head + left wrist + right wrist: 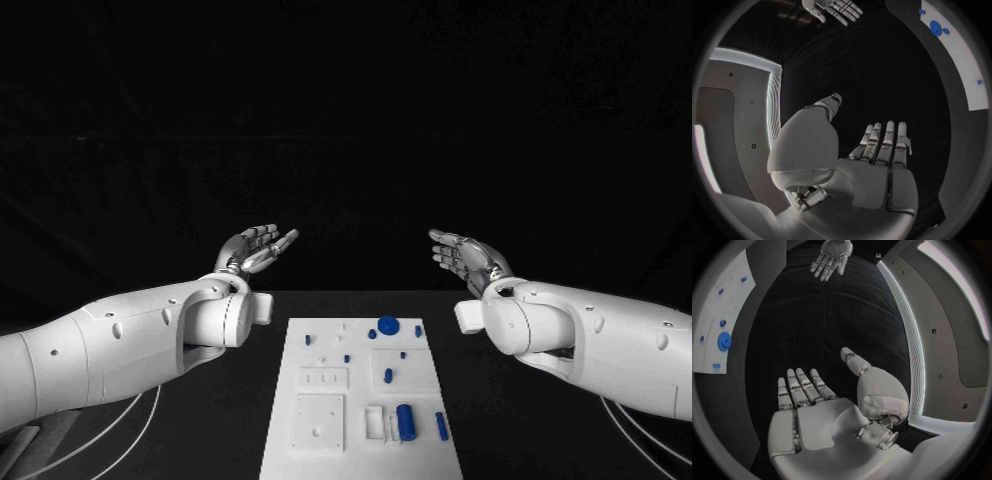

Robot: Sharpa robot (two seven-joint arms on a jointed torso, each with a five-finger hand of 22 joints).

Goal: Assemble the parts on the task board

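Observation:
The white task board [325, 420] lies lengthwise in the middle of the black table. Several small blue parts sit on it: a round blue knob [388, 324] at its far end, a blue cylinder [407, 421] and a blue peg [441, 427] near its front right. My left hand [257, 250] is raised above and beyond the board's far left, palm facing back toward me, fingers straight and apart, holding nothing. My right hand [466, 258] mirrors it on the far right, also flat and empty. The left wrist view shows the left hand [873, 165] with the board [961, 55] off to its side; the right wrist view shows the right hand [817, 410] and the board [717, 325].
White cables [108, 435] hang under the left arm near the table's front left. Black table surface [202, 420] stretches on both sides of the board. The other hand appears far off in each wrist view: right hand [832, 9], left hand [832, 257].

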